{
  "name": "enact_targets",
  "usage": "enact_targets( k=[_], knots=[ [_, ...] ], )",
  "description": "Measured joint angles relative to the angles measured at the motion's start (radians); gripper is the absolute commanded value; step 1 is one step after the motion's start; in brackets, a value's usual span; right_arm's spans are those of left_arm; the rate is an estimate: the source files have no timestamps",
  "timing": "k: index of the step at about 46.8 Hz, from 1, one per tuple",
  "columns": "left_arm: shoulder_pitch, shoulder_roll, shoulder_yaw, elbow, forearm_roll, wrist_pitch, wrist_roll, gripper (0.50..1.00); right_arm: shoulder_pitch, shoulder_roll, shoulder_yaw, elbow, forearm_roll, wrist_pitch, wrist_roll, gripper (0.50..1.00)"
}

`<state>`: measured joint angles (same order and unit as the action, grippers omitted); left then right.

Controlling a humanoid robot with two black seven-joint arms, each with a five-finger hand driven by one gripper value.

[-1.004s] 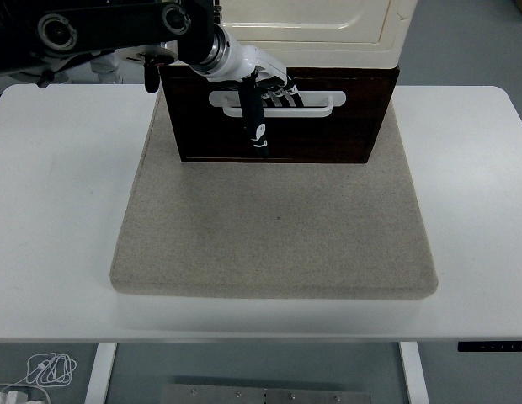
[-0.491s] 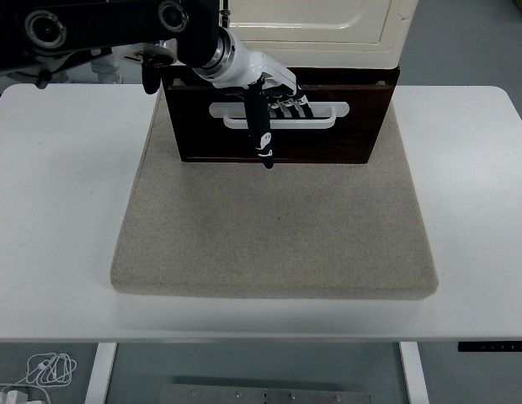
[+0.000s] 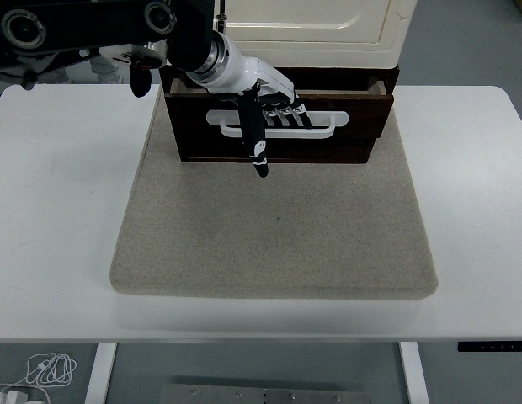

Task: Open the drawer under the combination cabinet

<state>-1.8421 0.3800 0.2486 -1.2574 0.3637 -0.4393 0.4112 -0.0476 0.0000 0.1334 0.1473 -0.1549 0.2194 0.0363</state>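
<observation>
A cream cabinet [image 3: 311, 25] stands at the far middle of the table on a dark brown base. In that base sits a dark wooden drawer [image 3: 354, 126] with a white bar handle [image 3: 320, 123], pulled out a short way so a gap shows along its top edge. My left hand [image 3: 274, 114] reaches in from the upper left, its fingers [image 3: 288, 112] hooked behind the handle and its thumb pointing down over the drawer front. The right arm is out of sight.
A beige felt mat [image 3: 278, 227] lies under the cabinet and covers the middle of the white table [image 3: 59, 210]. White cables [image 3: 46, 369] lie on the floor at the lower left.
The drawer has slid out toward me with my left hand on its handle; its front now stands ahead of the base and its top edge shows.
</observation>
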Motion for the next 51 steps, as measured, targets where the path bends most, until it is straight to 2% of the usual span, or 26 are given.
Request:
enact_targets(
  k=[51],
  knots=[
    [-0.042, 0.089, -0.010, -0.139, -0.001, -0.039, 0.006, 1.000, 0.000, 0.000, 0.000, 0.000, 0.000, 0.000, 0.000, 0.926]
  ],
)
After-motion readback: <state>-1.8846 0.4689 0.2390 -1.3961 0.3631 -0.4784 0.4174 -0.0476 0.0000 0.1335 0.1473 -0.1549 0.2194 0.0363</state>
